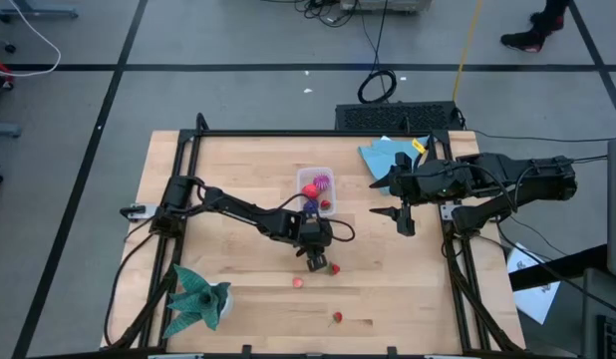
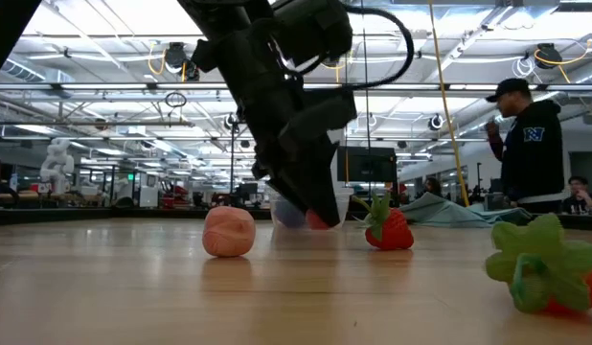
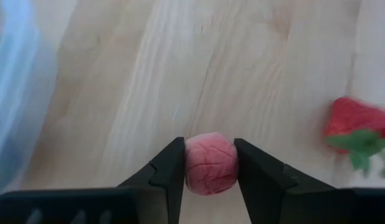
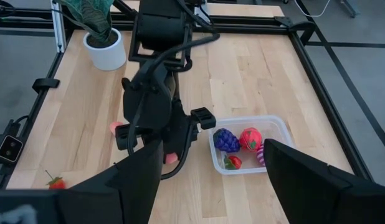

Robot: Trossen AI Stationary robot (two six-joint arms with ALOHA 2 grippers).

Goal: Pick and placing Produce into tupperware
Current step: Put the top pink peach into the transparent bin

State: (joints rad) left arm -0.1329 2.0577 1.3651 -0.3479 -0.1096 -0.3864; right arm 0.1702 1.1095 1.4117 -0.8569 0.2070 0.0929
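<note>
A pink fruit (image 3: 210, 164) is clamped between the left pincer's (image 1: 317, 261) fingers on the counter (image 1: 238, 179) — just beside the tupperware (image 1: 310, 178); the right pincer (image 1: 402, 221) is held wide apart, empty.

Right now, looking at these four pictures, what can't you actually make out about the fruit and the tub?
- Tupperware, low view: partly hidden behind the left arm; its contents cannot be counted there.
- Tupperware, left wrist view: only a blurred wall at the picture's edge.
- Pink fruit in the left gripper: whether it touches the table is unclear.
- Strawberry, left wrist view: blurred, cut by the edge.
- Fruits in the tub, high view: too small to name.
</note>
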